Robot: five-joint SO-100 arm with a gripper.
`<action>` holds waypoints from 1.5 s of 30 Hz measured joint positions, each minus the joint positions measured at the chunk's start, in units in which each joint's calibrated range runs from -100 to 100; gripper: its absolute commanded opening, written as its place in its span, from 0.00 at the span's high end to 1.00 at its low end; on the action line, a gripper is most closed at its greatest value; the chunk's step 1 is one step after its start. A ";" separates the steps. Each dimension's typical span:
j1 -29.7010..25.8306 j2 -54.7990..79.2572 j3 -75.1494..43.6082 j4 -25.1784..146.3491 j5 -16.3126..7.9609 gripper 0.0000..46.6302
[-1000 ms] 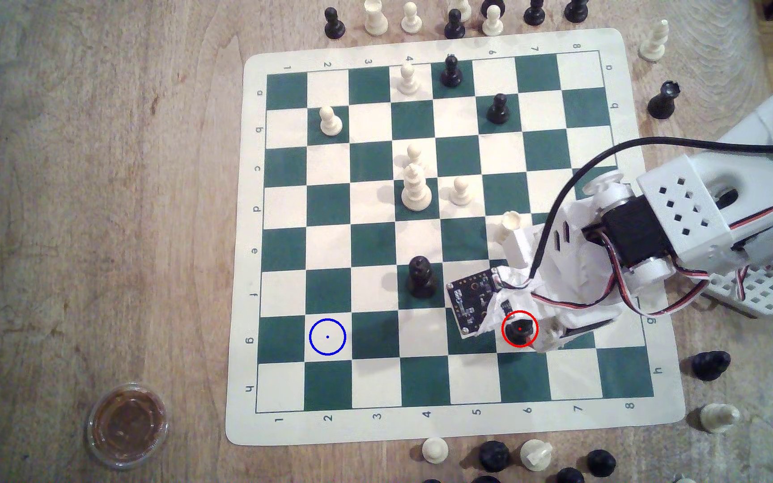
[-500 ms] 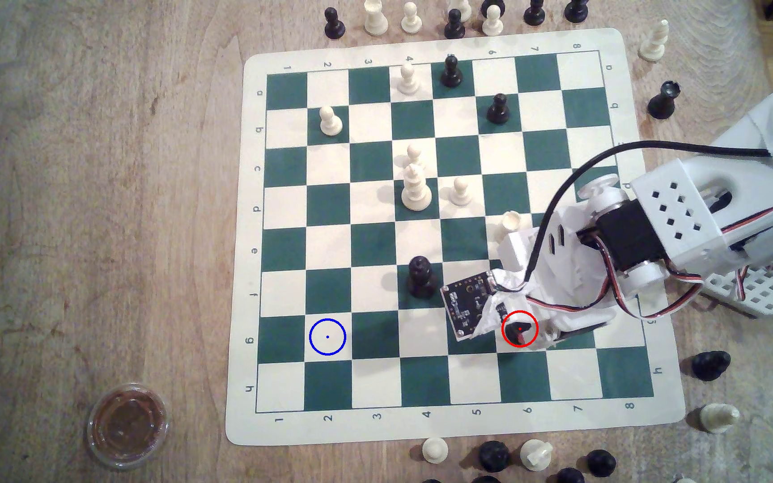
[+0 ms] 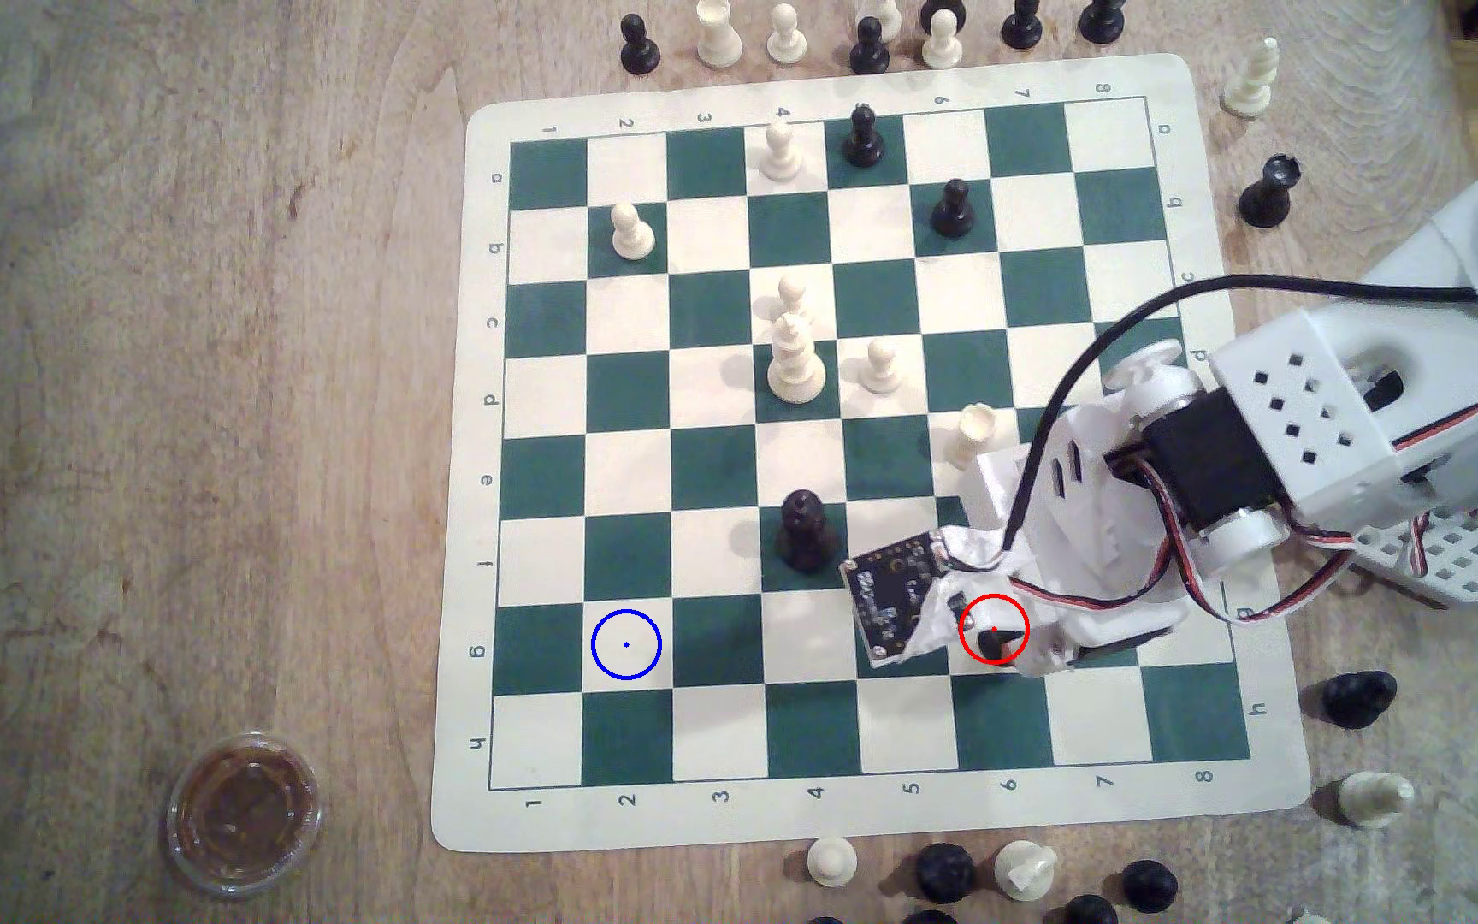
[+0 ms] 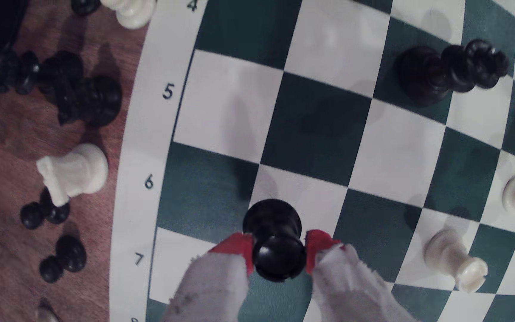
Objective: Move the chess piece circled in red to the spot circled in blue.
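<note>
The chess piece [image 3: 990,641] is a squat black piece with a glossy rounded top, standing inside the red ring on a cream square near the board's lower right in the exterior view. In the wrist view the chess piece [image 4: 276,235] stands upright with its base on the board. My gripper [image 4: 279,249] has its red-tipped, cloth-wrapped fingers [image 4: 237,247] pressed against both sides of the piece's top. From outside, my gripper [image 3: 1004,647] covers most of the piece. The spot [image 3: 626,644], ringed in blue, is a bare cream square four columns toward the exterior view's left.
A taller black piece [image 3: 806,533] stands just up-left of my wrist camera board. A white piece [image 3: 975,431] stands close behind the gripper. Loose pieces [image 3: 944,871] lie off the board along its lower, right and top edges. A lidded brown cup [image 3: 245,810] sits at lower left.
The wrist has barely moved. The fingers have closed in over the circled piece, so less of it shows. The piece itself has not moved.
</note>
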 measured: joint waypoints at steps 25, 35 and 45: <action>6.71 40.89 -59.56 7.49 -0.78 0.99; 8.41 50.52 -69.14 5.42 -0.78 0.99; 8.41 56.22 -72.66 2.71 -0.78 0.99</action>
